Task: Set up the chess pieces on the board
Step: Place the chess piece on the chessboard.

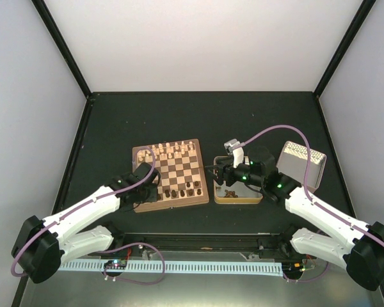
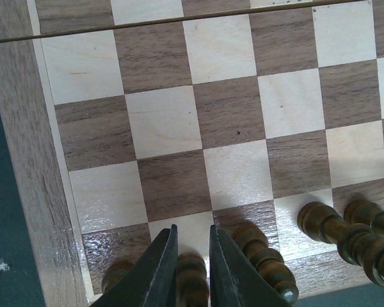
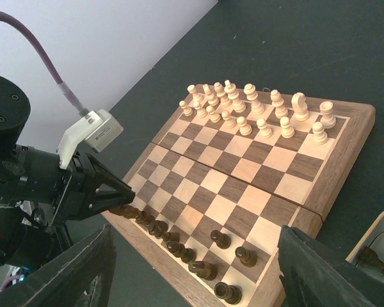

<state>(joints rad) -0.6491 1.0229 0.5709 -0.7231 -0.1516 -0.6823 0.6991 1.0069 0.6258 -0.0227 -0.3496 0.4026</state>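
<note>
While the left gripper [image 2: 192, 259] hangs low over the near left corner of the square wooden chessboard with light and dark checks [image 2: 160, 121], its fingers [image 2: 159, 272] stand narrow around a tiny dark brown wooden chessman [image 2: 191, 280] on the edge row; whether they pinch it I cannot tell. The right gripper [image 3: 201, 268] gapes wide and empty by a shiny square metal tin [image 1: 238, 201]

Bright even light, board [image 2: 179, 121] glare, fg soft

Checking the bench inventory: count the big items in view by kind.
Robot arms: 2
Chessboard: 1
Shallow tray: 1
Shiny metal box: 1
Total: 5
</note>
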